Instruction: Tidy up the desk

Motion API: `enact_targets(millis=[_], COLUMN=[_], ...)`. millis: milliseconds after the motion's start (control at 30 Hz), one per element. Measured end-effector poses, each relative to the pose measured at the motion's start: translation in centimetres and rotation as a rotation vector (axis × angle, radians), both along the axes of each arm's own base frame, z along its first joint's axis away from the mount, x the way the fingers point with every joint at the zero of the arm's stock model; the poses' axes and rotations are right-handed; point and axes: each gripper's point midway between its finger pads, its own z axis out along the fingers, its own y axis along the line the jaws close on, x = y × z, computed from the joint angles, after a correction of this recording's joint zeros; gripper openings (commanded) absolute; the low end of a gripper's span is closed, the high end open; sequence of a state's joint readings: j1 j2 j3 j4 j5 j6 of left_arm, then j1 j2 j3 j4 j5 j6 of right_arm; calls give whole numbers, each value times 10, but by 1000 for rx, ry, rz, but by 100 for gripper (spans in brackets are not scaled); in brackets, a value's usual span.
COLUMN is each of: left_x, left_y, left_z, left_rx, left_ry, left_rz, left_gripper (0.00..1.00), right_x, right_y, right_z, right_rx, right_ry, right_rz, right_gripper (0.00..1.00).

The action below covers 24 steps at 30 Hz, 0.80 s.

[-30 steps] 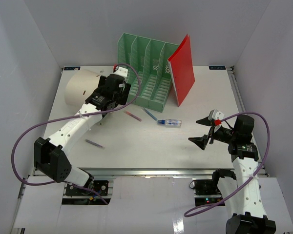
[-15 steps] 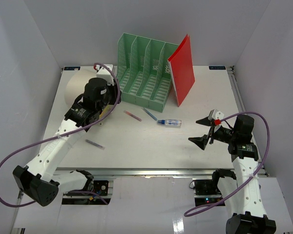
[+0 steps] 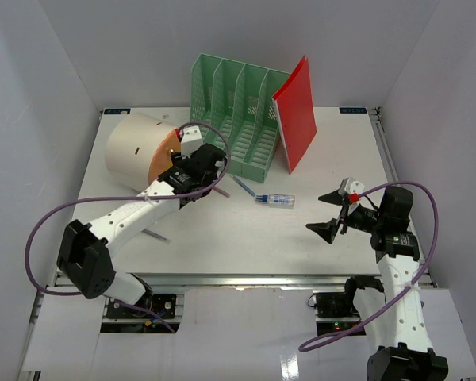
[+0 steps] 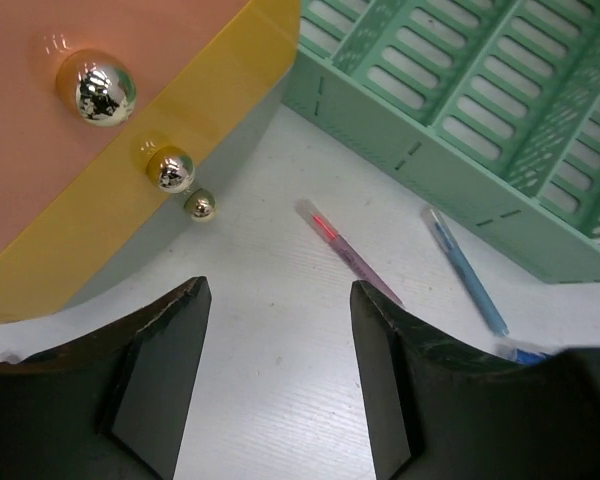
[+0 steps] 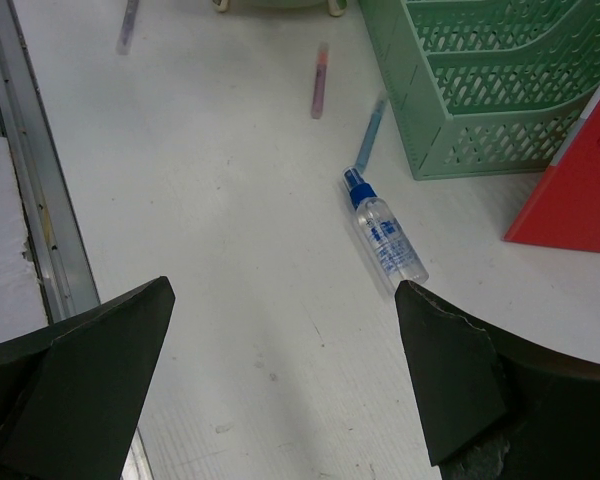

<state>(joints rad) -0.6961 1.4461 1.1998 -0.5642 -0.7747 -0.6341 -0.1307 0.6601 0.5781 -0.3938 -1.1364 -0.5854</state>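
Observation:
The desk (image 3: 246, 238) is a white tabletop with loose items near its middle. My left gripper (image 3: 210, 179) hovers open just in front of the orange face of a beige cylinder (image 3: 131, 151). In the left wrist view the left gripper (image 4: 280, 292) has only bare desk between its fingers. A pink pen (image 4: 350, 252) lies just beyond its fingertips and a blue pen (image 4: 467, 272) further right. My right gripper (image 3: 333, 213) hangs wide open over the right side. In the right wrist view the right gripper (image 5: 285, 290) holds nothing, and a clear spray bottle (image 5: 385, 235) lies just ahead.
A green slotted file rack (image 3: 238, 119) stands at the back with a red folder (image 3: 296, 115) leaning on its right end. A purple pen (image 3: 155, 236) lies near the front left, partly under the left arm. A metal rail (image 5: 30, 180) edges the desk.
The left gripper swung from the rack's left end back over the cylinder, then right and forward to the pink pen; its jaws narrowed and reopened. The right arm stayed still.

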Motion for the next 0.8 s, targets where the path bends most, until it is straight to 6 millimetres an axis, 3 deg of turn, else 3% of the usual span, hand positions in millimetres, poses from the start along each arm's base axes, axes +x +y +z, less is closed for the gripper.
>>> enact_targets(millis=[400, 800], left_x=[31, 45], left_y=[25, 37], left_z=[-29, -27], left_rx=[269, 444], left_ry=[-46, -39], left_rz=[304, 400], left_gripper=[62, 66], right_x=[1, 1], right_y=[0, 0], right_z=[-1, -2], right_rx=[1, 1], right_ry=[7, 10], right_rz=[0, -1], right_gripper=[98, 98])
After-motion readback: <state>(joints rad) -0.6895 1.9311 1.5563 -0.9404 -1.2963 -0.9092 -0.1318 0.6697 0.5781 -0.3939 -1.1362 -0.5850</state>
